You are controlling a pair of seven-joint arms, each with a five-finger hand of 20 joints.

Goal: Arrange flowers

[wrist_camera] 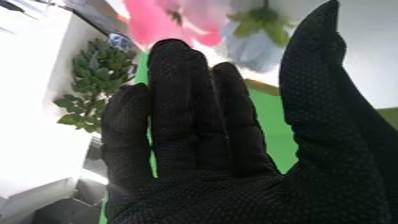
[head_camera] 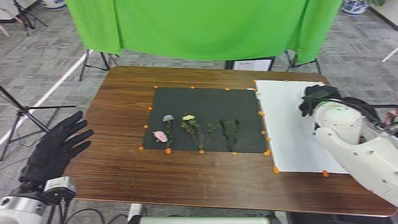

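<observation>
Right hand (wrist_camera: pixel 213 197) poised, fingers open and straight, over the white sheet (head_camera: pixel 289 130), and the flowers (head_camera: pixel 188 118) on the black mat (head_camera: pixel 200 100) lie off to its left, stems towards the robot, nearer the open left hand (head_camera: pixel 46 152)!

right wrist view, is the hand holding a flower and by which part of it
Nothing is held: the right hand has straight fingers, curled round neither the pink flower nor the pale blue flower.
</observation>
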